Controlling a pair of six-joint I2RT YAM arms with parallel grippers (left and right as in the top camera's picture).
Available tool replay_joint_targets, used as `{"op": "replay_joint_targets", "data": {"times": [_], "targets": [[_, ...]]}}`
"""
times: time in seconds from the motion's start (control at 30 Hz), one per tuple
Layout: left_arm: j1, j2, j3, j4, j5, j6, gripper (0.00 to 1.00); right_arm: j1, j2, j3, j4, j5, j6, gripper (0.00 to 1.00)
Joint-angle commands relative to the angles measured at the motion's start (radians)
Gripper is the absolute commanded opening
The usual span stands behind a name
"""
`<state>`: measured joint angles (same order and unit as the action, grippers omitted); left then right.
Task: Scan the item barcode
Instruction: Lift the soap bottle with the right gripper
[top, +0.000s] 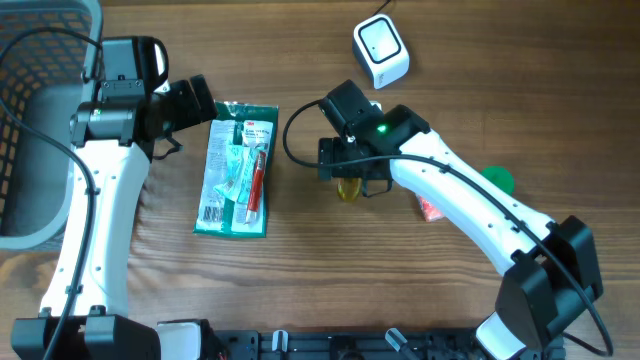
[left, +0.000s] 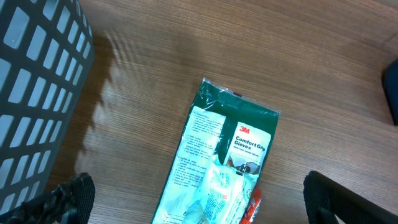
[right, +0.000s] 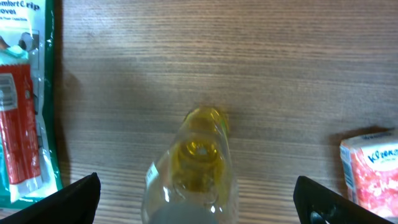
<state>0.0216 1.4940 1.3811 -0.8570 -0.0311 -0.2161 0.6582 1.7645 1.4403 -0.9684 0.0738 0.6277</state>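
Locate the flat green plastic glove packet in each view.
Overhead: flat green plastic glove packet, left of centre.
Left wrist: lower centre, running off the bottom edge.
Right wrist: left edge, cut off.
Shared landmark: its red insert, visible in all three.

Yellow bottle (right: 196, 168) between wide-apart tool fingers (right: 68, 199), glove packet (right: 22, 93) left, tissue pack (right: 373, 171) right

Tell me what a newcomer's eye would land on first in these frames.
The green pack of 3M Comfort Grip gloves stands out, lying flat on the wooden table left of centre, with the left gripper open above its top end. The right gripper hangs open over a small yellowish bottle at mid-table. A white barcode scanner sits at the far edge, and a grey basket is at the far left.
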Motion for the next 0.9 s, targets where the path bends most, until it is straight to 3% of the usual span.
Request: {"op": "replay_joint_targets", "data": {"times": [0.0, 0.13, 0.6, 0.77, 0.87], "targets": [[0.004, -0.007, 0.014, 0.003, 0.005, -0.009, 1.0, 0.005, 0.014, -0.008, 0.006, -0.009, 0.011, 0.94], [0.004, -0.007, 0.014, 0.003, 0.004, -0.009, 1.0, 0.005, 0.014, -0.01, -0.002, -0.013, 0.012, 0.75], [0.004, -0.007, 0.014, 0.003, 0.005, -0.009, 1.0, 0.005, 0.014, -0.044, 0.004, -0.027, 0.06, 0.73], [0.004, -0.007, 0.014, 0.003, 0.004, -0.009, 1.0, 0.005, 0.014, -0.044, 0.006, -0.027, 0.06, 0.58], [0.004, -0.007, 0.014, 0.003, 0.004, -0.009, 1.0, 0.005, 0.014, -0.044, -0.001, -0.027, 0.061, 0.58]]}}
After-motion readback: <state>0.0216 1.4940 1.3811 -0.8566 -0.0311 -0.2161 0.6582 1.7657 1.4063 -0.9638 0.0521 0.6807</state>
